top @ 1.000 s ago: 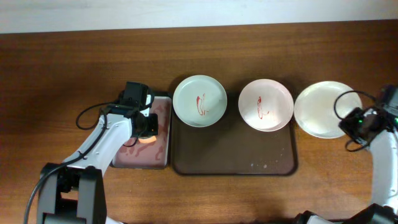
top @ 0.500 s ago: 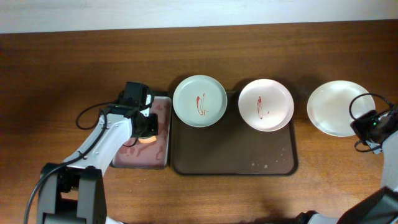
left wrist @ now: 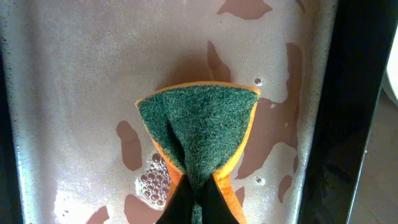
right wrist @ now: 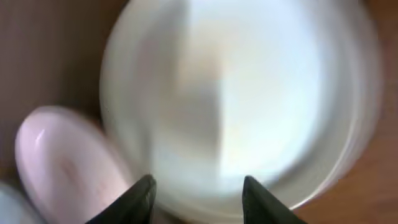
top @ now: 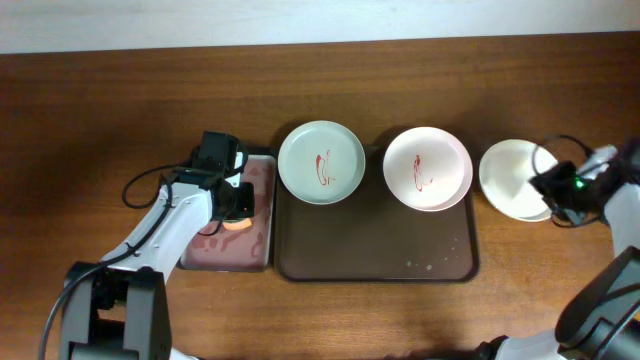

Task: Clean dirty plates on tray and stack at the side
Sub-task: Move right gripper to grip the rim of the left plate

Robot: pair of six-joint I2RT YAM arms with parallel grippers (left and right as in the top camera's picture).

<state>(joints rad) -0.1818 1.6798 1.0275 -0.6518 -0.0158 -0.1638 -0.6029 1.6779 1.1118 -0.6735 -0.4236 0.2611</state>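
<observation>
Progress, judged from overhead: one plate of three looks finished. The cream plate (top: 510,175) shows no red and lies off the tray (top: 375,255), on the table (top: 100,100) just to the tray's right, with the right tool (top: 553,188) at its right edge. The green plate (top: 321,162) sits at the tray's far left corner and the pink plate (top: 427,168) at its far right. Each carries a red smear in the middle, so both are left to wipe and then stack by the cream one. A few pale specks lie by the tray's near right corner. The left tool (top: 237,208) hangs over the small tray (top: 255,250) to the left of the big one, well apart from either dirty plate.

Left wrist: the left tool (left wrist: 194,199) is pressed together on a sponge (left wrist: 199,134), its green scourer face folded up with orange foam at the edges. The sponge is over reddish water and bubbles in the small tray (left wrist: 62,74). My guess is that it is rinsing before the next plate.

Right wrist, badly blurred: the right tool (right wrist: 196,190) has its fingers (right wrist: 140,199) spread. The cream plate (right wrist: 249,99) fills the view beyond them, and the pink plate (right wrist: 53,158) is at lower left. Whether the fingers touch the cream plate's rim I cannot tell.
</observation>
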